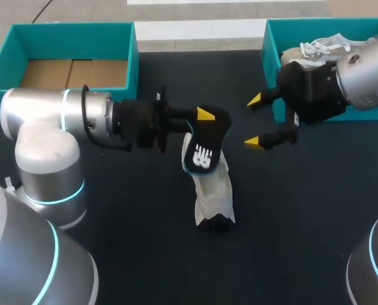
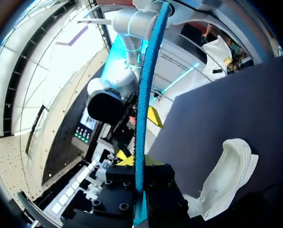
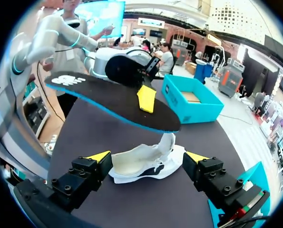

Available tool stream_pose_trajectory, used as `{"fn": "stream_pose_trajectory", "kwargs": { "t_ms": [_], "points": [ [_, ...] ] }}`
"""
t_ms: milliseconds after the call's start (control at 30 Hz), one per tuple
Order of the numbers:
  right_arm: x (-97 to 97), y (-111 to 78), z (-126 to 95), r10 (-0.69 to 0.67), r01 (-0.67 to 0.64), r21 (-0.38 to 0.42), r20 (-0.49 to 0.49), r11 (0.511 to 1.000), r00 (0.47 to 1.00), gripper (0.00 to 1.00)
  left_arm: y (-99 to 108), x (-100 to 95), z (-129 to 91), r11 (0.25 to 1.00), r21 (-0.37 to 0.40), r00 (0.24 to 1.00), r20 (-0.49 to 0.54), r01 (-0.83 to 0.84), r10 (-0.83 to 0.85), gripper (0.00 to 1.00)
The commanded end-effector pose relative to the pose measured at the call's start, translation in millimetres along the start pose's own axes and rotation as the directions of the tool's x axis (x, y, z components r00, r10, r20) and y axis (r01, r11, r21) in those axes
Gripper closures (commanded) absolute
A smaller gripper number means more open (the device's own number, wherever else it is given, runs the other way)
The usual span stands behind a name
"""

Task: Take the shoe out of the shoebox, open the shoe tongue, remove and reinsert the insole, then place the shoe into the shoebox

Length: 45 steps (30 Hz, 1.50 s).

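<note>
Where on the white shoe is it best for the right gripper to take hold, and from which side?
Probably the rim of its opening, coming from the right. The shoe lies low, its opening shows toward the open right gripper, and the insole hangs over its far end.

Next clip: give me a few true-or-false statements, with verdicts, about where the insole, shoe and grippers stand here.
1. The left gripper is shut on the insole. True.
2. The shoe sits in a box. False: it lies on the table, under the held insole.
3. The right gripper has open fingers with nothing between them. True.
4. The insole is inside the shoe. False: it is held above it.
5. The left box holds a shoe. False: only its cardboard floor shows.
</note>
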State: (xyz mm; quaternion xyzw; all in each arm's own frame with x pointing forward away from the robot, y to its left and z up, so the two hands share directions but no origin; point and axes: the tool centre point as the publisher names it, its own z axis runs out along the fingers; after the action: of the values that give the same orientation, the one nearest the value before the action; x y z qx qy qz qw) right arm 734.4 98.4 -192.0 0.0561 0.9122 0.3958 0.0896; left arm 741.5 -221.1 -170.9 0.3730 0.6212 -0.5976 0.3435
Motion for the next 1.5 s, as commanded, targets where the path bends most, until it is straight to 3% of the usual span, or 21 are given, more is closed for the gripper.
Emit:
{"fn": "stream_pose_trajectory", "kwargs": {
  "t_ms": [33,200,333,567,733,1233,1333,1433,1500],
  "points": [
    [14.1,-16.1,-6.0,-0.003,0.003,-0.004,0.021,1.0,1.0,0.0,-18.8,-0.9,-20.1,0.998,0.02,0.999,0.001,0.051,-0.051,1.0],
    [17.8,-27.8,-6.2,-0.039,0.04,0.033,-0.018,0.999,0.999,0.0,-27.6,7.2,-22.4,0.989,0.052,0.99,0.024,0.139,-0.14,1.0],
    [21.7,-31.3,-0.5,-0.141,0.149,0.085,-0.092,0.985,0.986,0.0,-30.4,20.4,-17.2,0.981,0.068,0.983,0.034,0.18,-0.182,1.0],
    [30.7,-39.9,10.1,-0.207,0.217,0.099,-0.096,0.971,0.974,0.0,-36.1,42.9,-5.2,0.964,0.087,0.966,0.046,0.251,-0.255,1.0],
    [33.2,-43.3,15.1,-0.197,0.205,0.091,-0.084,0.975,0.977,0.0,-37.5,58.0,0.7,0.963,0.031,0.962,0.048,0.267,-0.268,1.0],
    [33.2,-43.3,15.1,-0.197,0.205,0.091,-0.084,0.975,0.977,0.0,-37.3,59.0,0.7,0.964,0.026,0.963,0.047,0.266,-0.267,1.0],
    [27.9,-40.6,20.0,-0.349,0.358,0.156,-0.081,0.921,0.934,0.0,-37.3,59.0,0.7,0.964,0.026,0.963,0.047,0.266,-0.267,1.0],
    [24.2,-43.0,20.0,-0.39,0.397,0.232,-0.074,0.888,0.918,0.0,-34.6,65.6,0.0,0.961,0.029,0.96,0.037,0.277,-0.278,1.0],
    [22.5,-46.3,21.2,-0.39,0.398,0.234,-0.079,0.887,0.917,0.0,-34.0,68.9,-1.0,0.957,0.031,0.957,0.025,0.288,-0.289,1.0]
  ]
}}
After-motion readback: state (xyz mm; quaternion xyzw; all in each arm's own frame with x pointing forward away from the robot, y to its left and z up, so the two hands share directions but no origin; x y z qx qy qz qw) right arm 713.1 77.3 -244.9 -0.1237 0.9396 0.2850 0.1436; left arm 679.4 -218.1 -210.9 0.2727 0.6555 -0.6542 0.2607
